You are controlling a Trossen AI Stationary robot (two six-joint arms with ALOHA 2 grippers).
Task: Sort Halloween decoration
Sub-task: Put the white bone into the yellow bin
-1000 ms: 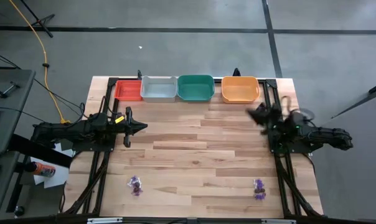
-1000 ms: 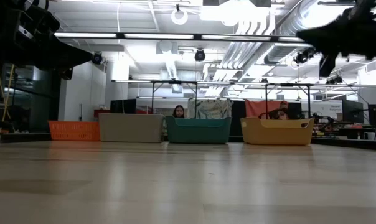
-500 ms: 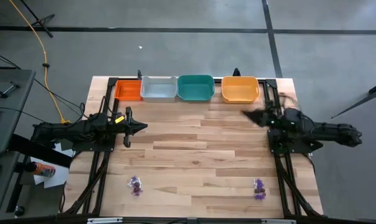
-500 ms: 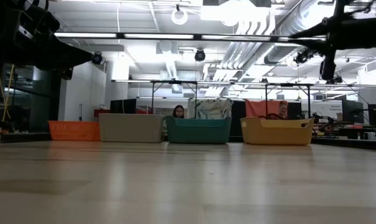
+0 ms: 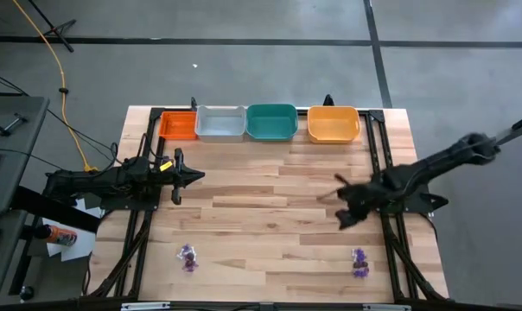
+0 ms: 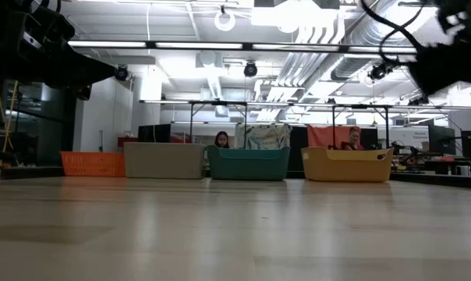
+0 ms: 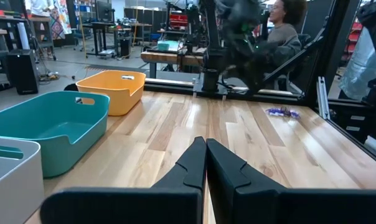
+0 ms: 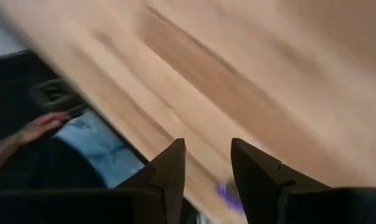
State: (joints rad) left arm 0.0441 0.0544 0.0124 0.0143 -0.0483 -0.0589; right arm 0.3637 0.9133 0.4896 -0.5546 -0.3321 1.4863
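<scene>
Four trays sit in a row at the far edge of the wooden table (image 5: 270,199) in the high view: an orange-red tray (image 5: 178,126), a grey tray (image 5: 220,123), a green tray (image 5: 271,122) and a yellow-orange tray (image 5: 334,123). Two little heaps of purple Halloween decoration lie near the front edge, one far from the yellow-orange tray (image 5: 188,257), one straight down the table from it (image 5: 359,263). The left gripper (image 5: 194,176) waits near the grey tray, fingers pressed together and empty. The right gripper (image 5: 341,206) has swung out over the wood since a second ago, when it sat by the yellow-orange tray. Its fingers have come apart a bit and hold nothing.

Low view: the trays stand in front of a big workshop with white pipes overhead and people (image 6: 221,140) at desks.

Left wrist view: closed fingers (image 7: 200,165), with purple trinkets (image 7: 283,112) far to the right of the yellow-orange tray (image 7: 113,90).

Right wrist view: parted fingers (image 8: 169,168) over blurry wood, a purple bit (image 8: 228,193) between them, and a person's hand (image 8: 42,126) past the table edge.
</scene>
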